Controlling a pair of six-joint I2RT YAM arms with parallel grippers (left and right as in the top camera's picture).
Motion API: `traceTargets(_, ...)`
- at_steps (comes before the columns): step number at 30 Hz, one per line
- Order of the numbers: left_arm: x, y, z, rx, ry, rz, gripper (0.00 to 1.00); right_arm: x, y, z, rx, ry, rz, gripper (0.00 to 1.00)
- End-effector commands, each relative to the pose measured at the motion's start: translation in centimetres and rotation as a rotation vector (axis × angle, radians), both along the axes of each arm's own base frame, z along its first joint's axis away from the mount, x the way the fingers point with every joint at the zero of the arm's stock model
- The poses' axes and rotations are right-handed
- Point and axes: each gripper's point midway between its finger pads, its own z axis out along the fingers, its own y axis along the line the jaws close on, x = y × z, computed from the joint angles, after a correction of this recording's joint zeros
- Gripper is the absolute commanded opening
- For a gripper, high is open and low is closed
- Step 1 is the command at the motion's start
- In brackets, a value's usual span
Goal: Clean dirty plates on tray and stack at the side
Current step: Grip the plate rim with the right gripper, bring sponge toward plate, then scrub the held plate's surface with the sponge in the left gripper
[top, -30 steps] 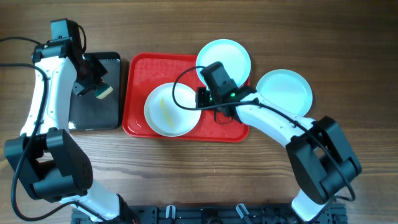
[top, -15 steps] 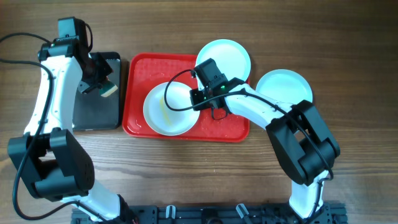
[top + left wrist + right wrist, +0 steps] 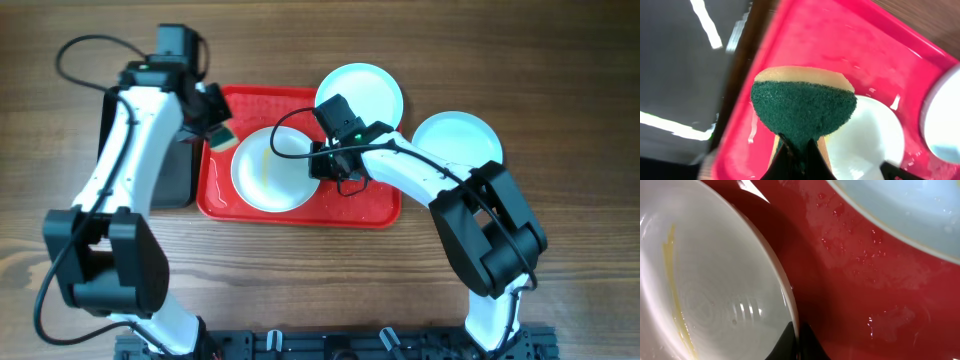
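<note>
Overhead, the red tray (image 3: 365,205) lies mid-surface (image 3: 300,290), with a black tray (image 3: 178,185) just to its left. The dirty plate (image 3: 262,180) sits left of centre in the red tray. A second plate (image 3: 365,90) overlaps the tray's far right corner, and a third plate (image 3: 460,150) rests on the surface to the right, off the tray. The left jaws hang over the tray's far left part, clamped on a sponge (image 3: 221,134). The right jaws sit at the dirty plate's right rim.

From the left wrist, the jaws are closed on the sponge (image 3: 802,112), green scouring face outward, above the red tray (image 3: 805,40) and near the dirty plate (image 3: 867,135).

From the right wrist, the jaws pinch the rim of the dirty plate (image 3: 715,295), which carries a yellow streak (image 3: 670,275). Water beads on the red tray (image 3: 865,290).

The plate looks stiff, light and breakable, and is probably slick when wet, so the thin rim is the sensible hold. The sponge is soft and will give under pressure.
</note>
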Motion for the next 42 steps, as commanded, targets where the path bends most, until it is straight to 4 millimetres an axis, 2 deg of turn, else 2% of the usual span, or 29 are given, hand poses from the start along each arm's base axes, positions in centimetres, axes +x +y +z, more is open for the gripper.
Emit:
traceTargets(1, 0.1, -2.1, -2.3, 0.034, 0.025, -0.117, 0.04, -0.9, -0.2, -1.6, -0.015, 0.041, 0.019, 0.04)
traceTargets(5, -0.6, -4.4, -5.0, 0.032, 0.055, -0.304, 0.04, -0.9, -0.2, -1.6, -0.016, 0.039, 0.022, 0.05)
traceTargets(6, -1.2, -5.4, -6.5, 0.030, 0.071, -0.387, 0.04, -0.9, -0.2, -1.6, -0.016, 0.040, 0.023, 0.05)
traceTargets(7, -1.5, -5.7, -7.1, 0.035, 0.080, -0.411, 0.04, -0.9, -0.2, -1.6, -0.016, 0.039, 0.023, 0.04)
traceTargets(15, -3.3, -6.3, -10.6, 0.037, 0.134, -0.461, 0.04, -0.8, -0.1, -1.6, -0.016, 0.025, 0.044, 0.04)
traceTargets(18, -4.7, -7.5, -11.6, -0.005, 0.153, -0.513, 0.04, -0.8, -0.1, -1.6, -0.015, 0.024, 0.044, 0.04)
traceTargets(23, -6.8, -10.2, -12.6, -0.093, 0.169, -0.610, 0.04, -0.7, 0.0, -1.6, -0.014, 0.022, 0.045, 0.04)
traceTargets(27, -8.6, -14.5, -11.2, -0.311, 0.148, -0.757, 0.04, -0.7, 0.0, -1.6, -0.014, 0.022, 0.046, 0.04)
traceTargets(30, -9.0, -15.5, -10.6, -0.385, 0.140, -0.782, 0.04, -0.7, 0.0, -1.6, -0.014, 0.022, 0.046, 0.04)
traceTargets(33, -9.0, -15.0, -10.8, -0.368, 0.150, -0.770, 0.04, -0.7, 0.0, -1.6, -0.014, 0.022, 0.046, 0.04)
traceTargets(36, -8.4, -12.2, -11.8, -0.237, 0.190, -0.691, 0.04, -0.7, 0.0, -1.6, -0.014, 0.021, 0.046, 0.04)
traceTargets(39, -7.8, -7.6, -12.8, -0.025, 0.245, -0.536, 0.04, -0.7, 0.0, -1.6, -0.013, 0.021, 0.046, 0.04)
traceTargets(42, -7.2, -2.5, -13.0, 0.207, 0.278, -0.372, 0.04, -0.6, 0.0, -1.5, -0.012, 0.019, 0.046, 0.04)
